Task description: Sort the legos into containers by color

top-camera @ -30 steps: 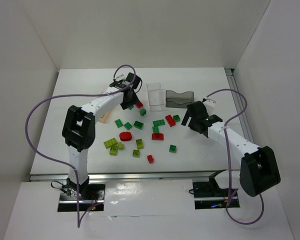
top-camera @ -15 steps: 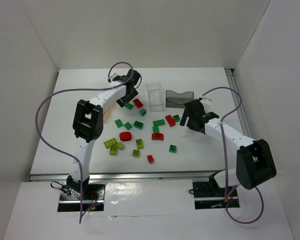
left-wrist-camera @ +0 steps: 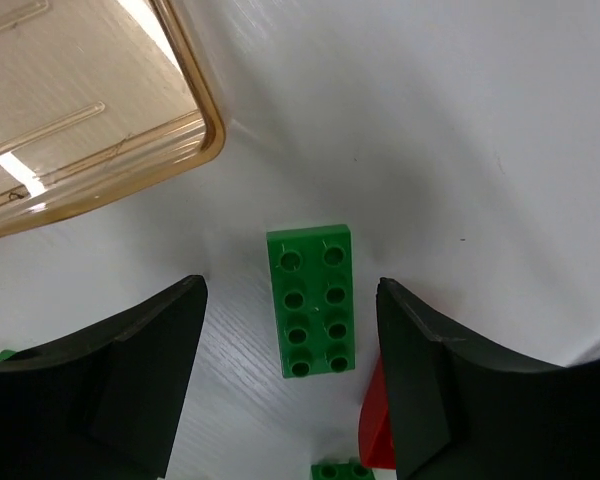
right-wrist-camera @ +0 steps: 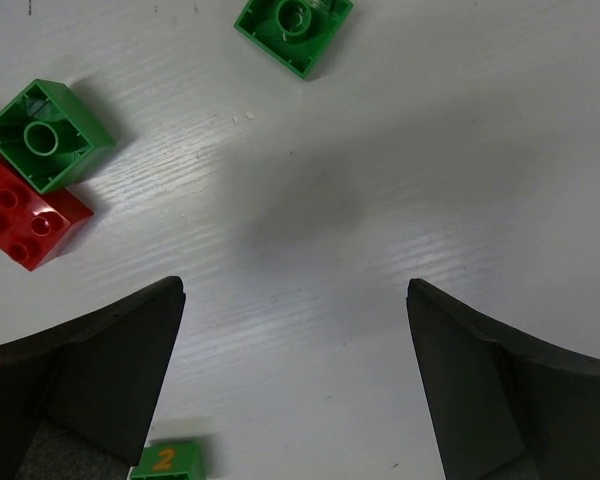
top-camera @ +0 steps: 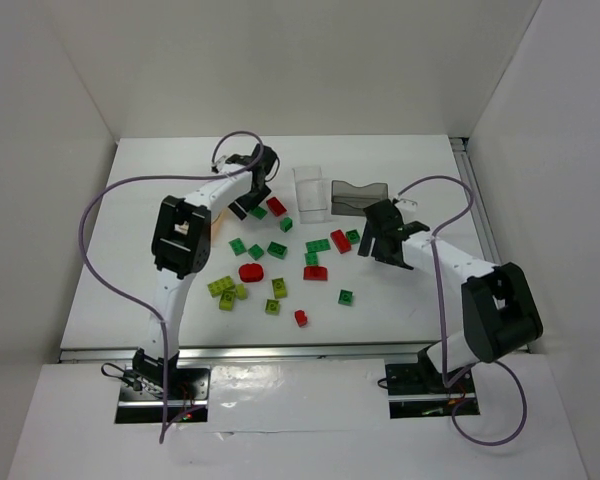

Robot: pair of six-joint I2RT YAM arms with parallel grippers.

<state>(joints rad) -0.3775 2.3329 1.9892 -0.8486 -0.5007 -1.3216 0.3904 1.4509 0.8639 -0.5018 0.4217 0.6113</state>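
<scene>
My left gripper (left-wrist-camera: 291, 292) is open, its jaws standing on either side of a dark green eight-stud lego (left-wrist-camera: 311, 300) that lies flat on the table, touching neither. In the top view this gripper (top-camera: 248, 200) is at the back left, by that green lego (top-camera: 258, 212) and a red lego (top-camera: 276, 207). The tan container (left-wrist-camera: 206, 128) lies just beyond; the arm hides most of it from above. The clear container (top-camera: 310, 190) and smoky grey container (top-camera: 360, 197) stand at the back. My right gripper (right-wrist-camera: 295, 290) is open over bare table, in front of the grey container.
Loose legos are scattered across the middle: green (top-camera: 277, 249), red (top-camera: 251, 271) and lime (top-camera: 221, 287) ones. Near my right gripper lie two upturned green legos (right-wrist-camera: 293, 30) (right-wrist-camera: 48, 135) and a red one (right-wrist-camera: 25, 220). A red piece (left-wrist-camera: 375, 430) sits by my left gripper's right finger.
My left gripper has come down toward the green and red legos beneath it. My right gripper has shifted slightly left, still open.
</scene>
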